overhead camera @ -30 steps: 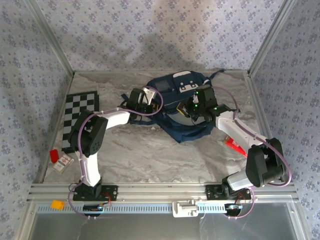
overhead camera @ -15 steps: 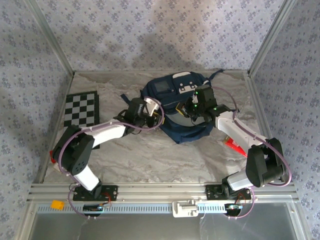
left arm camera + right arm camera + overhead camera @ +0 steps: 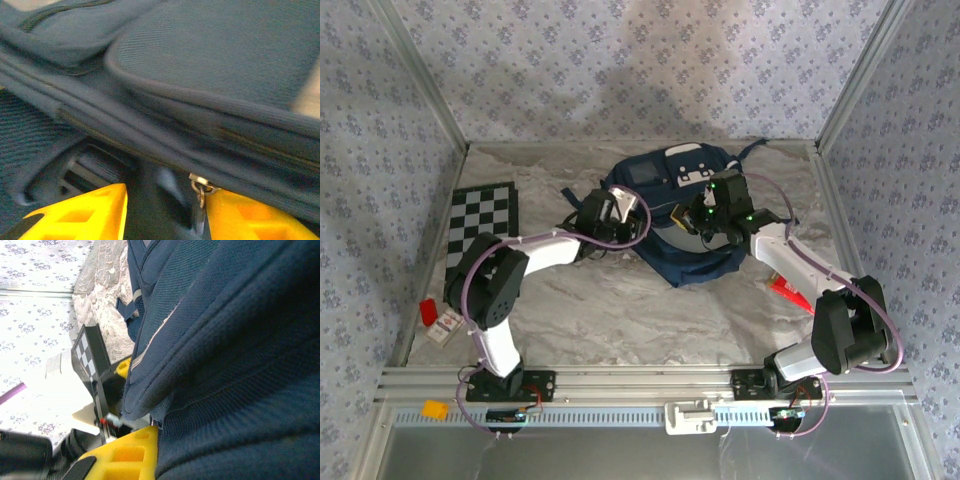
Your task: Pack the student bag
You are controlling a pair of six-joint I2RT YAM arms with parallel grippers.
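Within left gripper (image 3: 165,212), nothing.

This is a robotics lab test cell rather than a lived-in room. A marble-patterned tabletop (image 3: 620,300) is boxed in by an aluminium extrusion frame (image 3: 650,385) and blue-flowered backdrop panels (image 3: 620,70). A left arm (image 3: 550,245) and a right arm (image 3: 800,265) are bolted to the front rail. A checkerboard mat (image 3: 480,225) and a student bag (image 3: 665,170) lie on the tabletop like staged props.
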